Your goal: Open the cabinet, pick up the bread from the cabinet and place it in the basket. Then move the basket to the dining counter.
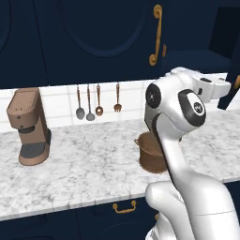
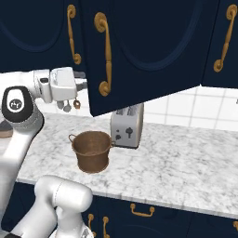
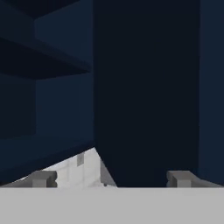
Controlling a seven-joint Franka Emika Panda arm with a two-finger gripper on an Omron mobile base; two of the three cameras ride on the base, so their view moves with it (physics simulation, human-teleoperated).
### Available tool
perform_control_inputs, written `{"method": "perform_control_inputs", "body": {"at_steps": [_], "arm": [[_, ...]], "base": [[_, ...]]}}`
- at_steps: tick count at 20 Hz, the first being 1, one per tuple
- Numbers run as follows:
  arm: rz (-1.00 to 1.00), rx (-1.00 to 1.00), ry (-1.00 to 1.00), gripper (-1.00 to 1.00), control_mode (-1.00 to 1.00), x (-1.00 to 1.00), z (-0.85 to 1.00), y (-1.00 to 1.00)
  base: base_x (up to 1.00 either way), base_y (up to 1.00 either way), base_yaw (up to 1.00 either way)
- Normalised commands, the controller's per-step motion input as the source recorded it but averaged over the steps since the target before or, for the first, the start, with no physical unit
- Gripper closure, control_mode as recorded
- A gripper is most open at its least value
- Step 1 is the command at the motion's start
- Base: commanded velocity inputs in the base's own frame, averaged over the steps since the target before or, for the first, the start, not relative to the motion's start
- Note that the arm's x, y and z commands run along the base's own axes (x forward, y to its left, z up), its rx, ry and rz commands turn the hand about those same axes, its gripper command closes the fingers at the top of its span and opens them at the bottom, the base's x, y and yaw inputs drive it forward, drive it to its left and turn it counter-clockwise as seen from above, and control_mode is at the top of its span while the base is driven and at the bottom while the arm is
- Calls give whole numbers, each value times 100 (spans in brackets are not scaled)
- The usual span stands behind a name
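Cabinet (image 2: 139, 51) doors hang dark navy above the marble tabletop (image 2: 186, 162), and one door stands swung out toward the room, its long curly brass handle (image 2: 104, 56) plain in the right base view. Behind that open door the inside looks dark; the hand view shows navy shelves (image 3: 43, 61) and the door's edge close in front, with a sliver of white tile low down. No bread can be made out in that dark interior.

The basket (image 2: 92, 151), brown and woven with a thick rim and two small side handles, sits upright on the tabletop toward its front edge, just beside the silver toaster (image 2: 127, 125), which stands behind it nearer the tiled wall. In the left base view the basket (image 1: 151, 154) is partly hidden behind the white arm. It appears empty as far as the rim lets one see.

The claw (image 3: 111, 178) is raised to cabinet height, level with the lower edge of the open door, and points into the opening. Its two grey tips stand wide apart and hold nothing.

Further along the tabletop, toward its left end, a brown coffee machine (image 1: 29, 126) stands upright. Spoons and a fork (image 1: 97, 101) hang on the tiled wall behind.
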Motion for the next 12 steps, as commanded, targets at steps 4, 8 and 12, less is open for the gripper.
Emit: {"method": "perform_control_inputs", "body": {"at_steps": [4,8,12], "arm": [[-19,0,0,-100,-100,-1,0,-46],[-23,0,0,-100,-100,-17,0,-66],[-24,1,0,-100,-100,-41,0,-92]], "base": [[0,0,0],[0,0,0],[0,0,0]]}}
